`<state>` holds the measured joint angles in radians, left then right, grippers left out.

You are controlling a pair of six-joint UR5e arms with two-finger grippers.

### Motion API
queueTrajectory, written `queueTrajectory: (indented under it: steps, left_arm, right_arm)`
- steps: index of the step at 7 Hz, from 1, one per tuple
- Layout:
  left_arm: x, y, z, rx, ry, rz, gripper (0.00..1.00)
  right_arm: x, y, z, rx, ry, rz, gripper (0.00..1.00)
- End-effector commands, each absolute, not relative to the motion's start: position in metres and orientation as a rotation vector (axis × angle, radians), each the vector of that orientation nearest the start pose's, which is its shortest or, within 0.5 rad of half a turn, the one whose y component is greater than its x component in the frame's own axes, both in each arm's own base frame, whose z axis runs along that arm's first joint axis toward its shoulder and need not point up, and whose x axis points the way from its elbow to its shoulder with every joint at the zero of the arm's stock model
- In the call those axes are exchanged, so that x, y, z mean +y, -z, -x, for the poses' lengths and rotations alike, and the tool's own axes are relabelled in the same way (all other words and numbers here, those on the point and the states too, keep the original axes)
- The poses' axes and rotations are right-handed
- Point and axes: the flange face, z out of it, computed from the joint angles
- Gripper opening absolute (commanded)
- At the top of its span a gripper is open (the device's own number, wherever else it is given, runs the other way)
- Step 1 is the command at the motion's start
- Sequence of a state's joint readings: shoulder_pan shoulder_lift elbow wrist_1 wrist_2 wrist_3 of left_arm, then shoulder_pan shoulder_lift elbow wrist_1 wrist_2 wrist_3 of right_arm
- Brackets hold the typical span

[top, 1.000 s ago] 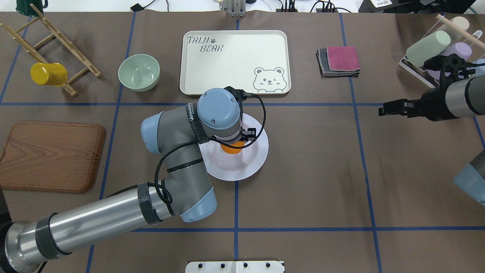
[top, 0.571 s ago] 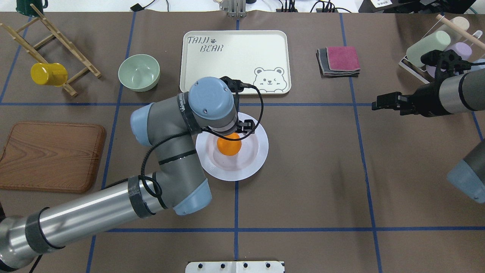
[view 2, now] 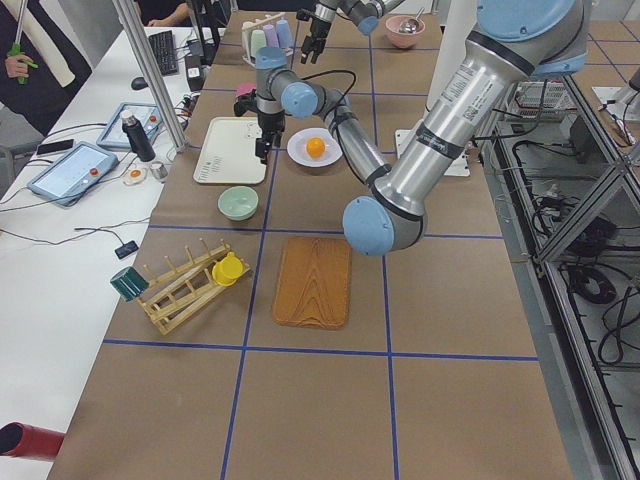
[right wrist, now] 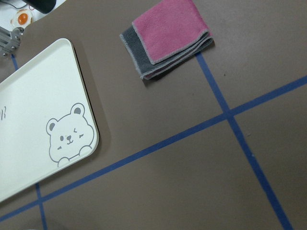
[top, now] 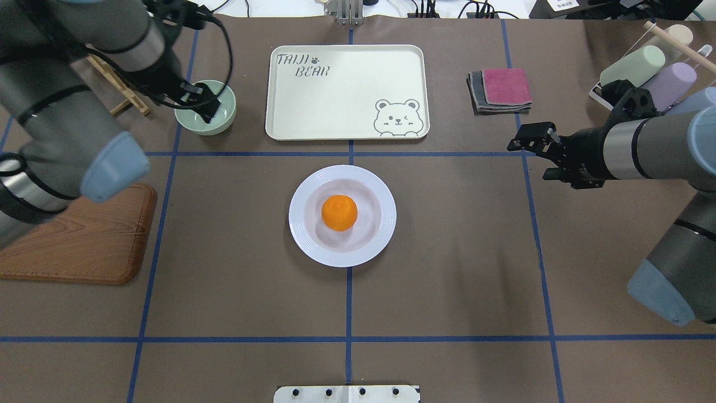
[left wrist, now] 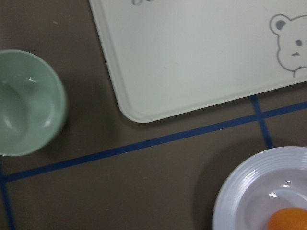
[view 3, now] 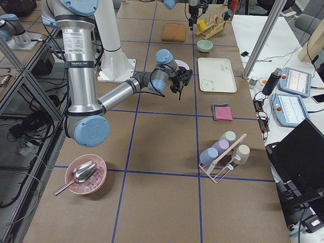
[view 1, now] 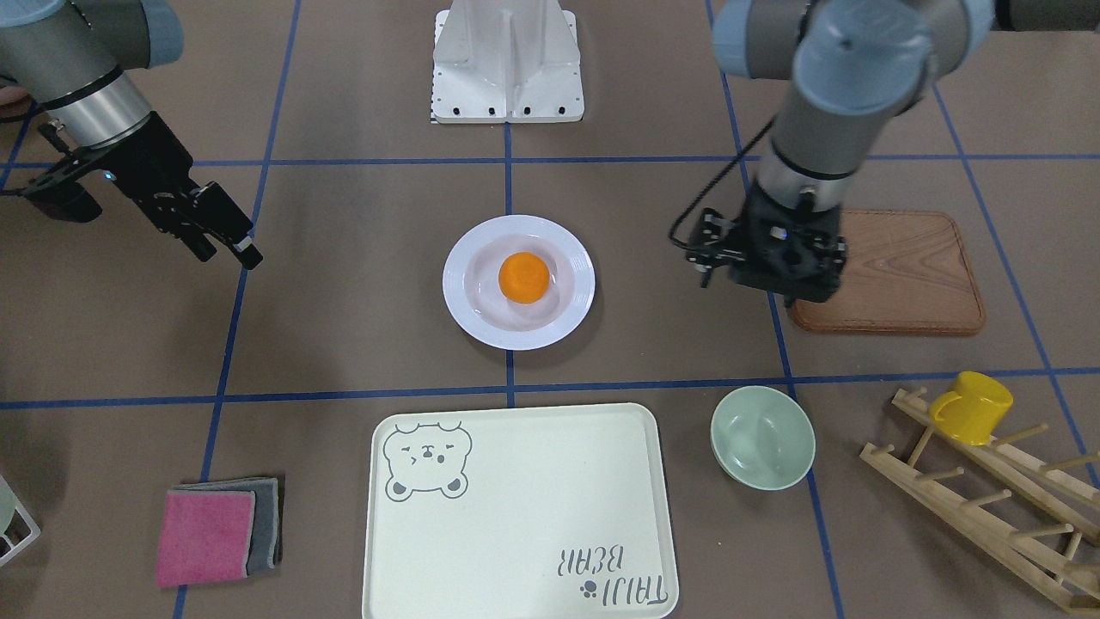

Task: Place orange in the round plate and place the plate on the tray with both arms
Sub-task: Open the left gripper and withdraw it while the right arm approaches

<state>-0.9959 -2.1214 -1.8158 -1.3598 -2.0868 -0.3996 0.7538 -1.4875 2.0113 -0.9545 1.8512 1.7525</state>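
Note:
The orange (top: 339, 212) lies in the sunken centre of the round white plate (top: 297, 219) at mid-table, with nothing touching either. Behind the plate lies the cream bear tray (top: 347, 89), bare. My left gripper (top: 204, 109) hangs open and empty above the green bowl, well to the left of the plate; in the front-facing view the left gripper (view 1: 773, 288) shows beside the wooden board. To the right of the plate and clear of it, my right gripper (top: 528, 159) hovers open, fingers pointing left. The left wrist view shows a slice of the orange (left wrist: 288, 220) in the plate (left wrist: 259, 191).
A pale green bowl (top: 225, 121) sits left of the tray. The wooden board (top: 72, 252) lies at the left edge, a peg rack with a yellow mug (view 1: 971, 408) behind it. Folded pink and grey cloths (top: 500, 89) and a cup rack (top: 643, 67) stand at the right.
My left gripper has let go of the orange, risen and swung far left to above the green bowl. The orange stays in the plate. My right gripper has moved left towards the plate.

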Motion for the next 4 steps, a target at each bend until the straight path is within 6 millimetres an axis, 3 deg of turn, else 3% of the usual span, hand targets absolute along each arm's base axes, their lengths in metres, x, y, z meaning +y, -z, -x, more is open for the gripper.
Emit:
queueTrajectory:
  steps: [1,2,3,4]
  left_arm:
    - [-0.582,-0.385,-0.11,0.713,-0.377,-0.239,0.98]
    - [-0.56,-0.451,-0.062,0.69,-0.386,-0.213,0.98]
    - [-0.559,-0.486,0.008,0.689,-0.263,-0.212,0.98]
    - [-0.542,-0.532,0.049,0.754,-0.28,-0.2,0.98]
  right_arm:
    - [-0.376,-0.298,0.329,-1.277,-0.828,-0.037,1.0]
    - [-0.358,-0.29,0.344,-1.299,-0.859,-0.024,1.0]
    - [-0.336,-0.284,0.365,-1.317,-0.888,-0.037,1.0]
    - [-0.313,-0.277,0.381,-1.343,-0.935,-0.044,1.0]
